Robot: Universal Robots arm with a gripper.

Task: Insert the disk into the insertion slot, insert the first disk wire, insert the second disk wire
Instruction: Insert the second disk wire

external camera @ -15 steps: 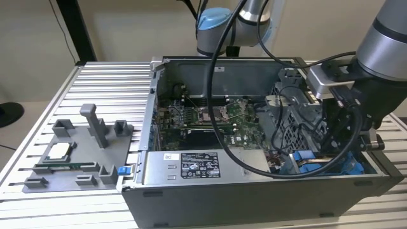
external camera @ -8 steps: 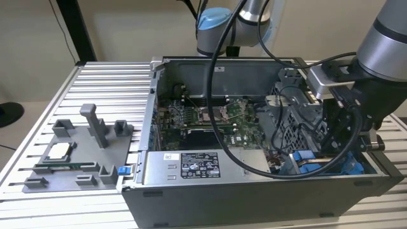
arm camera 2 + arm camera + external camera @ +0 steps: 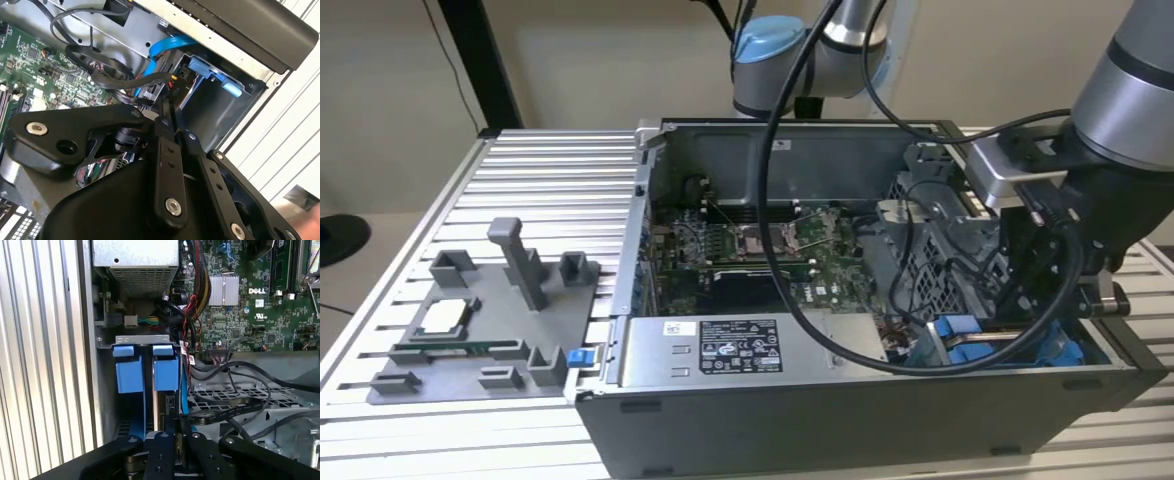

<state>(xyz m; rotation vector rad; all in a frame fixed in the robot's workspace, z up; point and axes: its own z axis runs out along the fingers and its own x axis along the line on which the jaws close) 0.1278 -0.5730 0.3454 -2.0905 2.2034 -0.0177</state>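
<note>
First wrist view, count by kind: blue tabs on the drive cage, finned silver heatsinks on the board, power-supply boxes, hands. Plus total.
Blue tabs: 2
Finned silver heatsink: 1
Power-supply box: 1
Hand: 1
Total: 5

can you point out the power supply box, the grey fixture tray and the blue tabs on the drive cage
power supply box (image 3: pixel 720 350): exterior view, on its sticker.
grey fixture tray (image 3: pixel 487 335): exterior view, on its flat base.
blue tabs (image 3: pixel 130 377): first wrist view, on one tab's face.
</note>
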